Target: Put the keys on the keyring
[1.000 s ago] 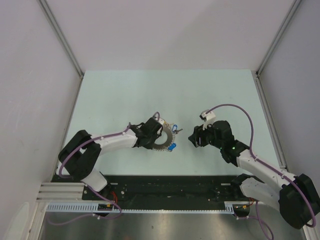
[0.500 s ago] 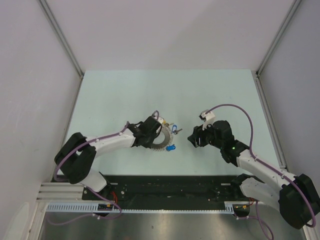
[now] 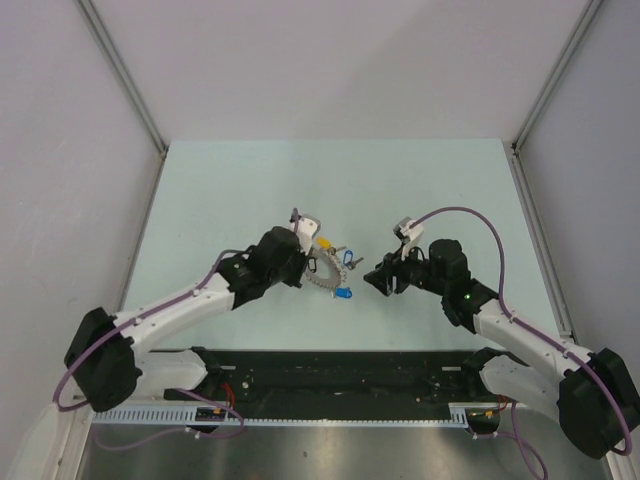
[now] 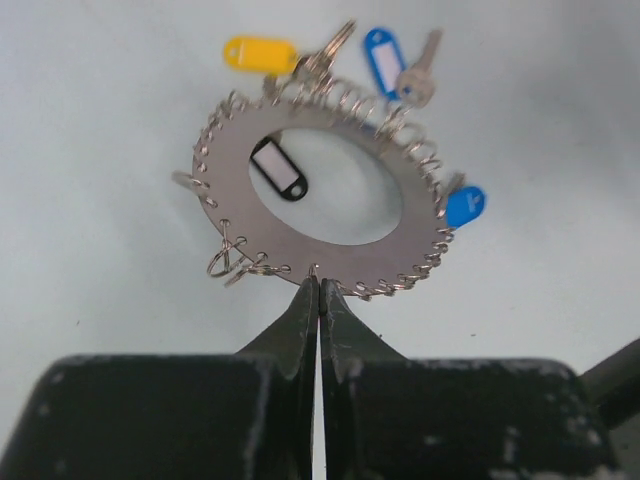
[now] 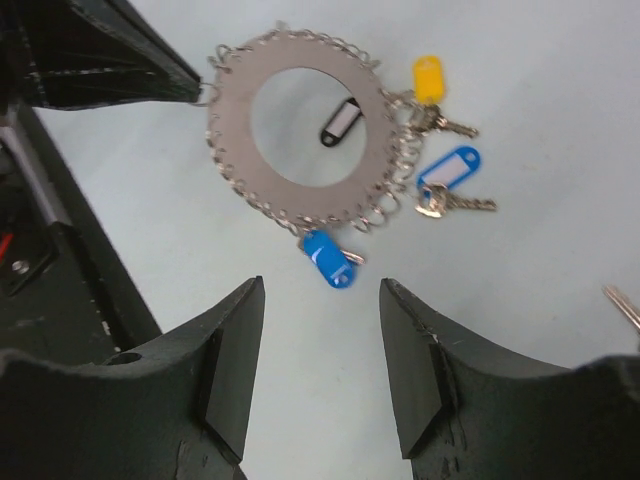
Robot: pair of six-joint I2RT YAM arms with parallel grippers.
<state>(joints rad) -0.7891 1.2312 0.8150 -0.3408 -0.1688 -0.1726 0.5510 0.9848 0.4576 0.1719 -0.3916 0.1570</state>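
My left hand [image 4: 318, 290] has just shut, tips at the near rim of the ring [image 4: 330, 258], mid-surface [image 4: 90, 300]; I judge it braced for threading. Right hand [image 5: 320, 300] half open, empty, above the keys [image 5: 448, 170].

Left end effector [image 4: 318, 287] has closed on the keyring [image 4: 335, 258] rim.

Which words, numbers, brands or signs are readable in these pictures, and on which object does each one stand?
None can be read.
The paper windows of the black tag and the blue tag look blank; the yellow tag and the keyring show no print.
A faint mark on the small blue key head is too small to read.
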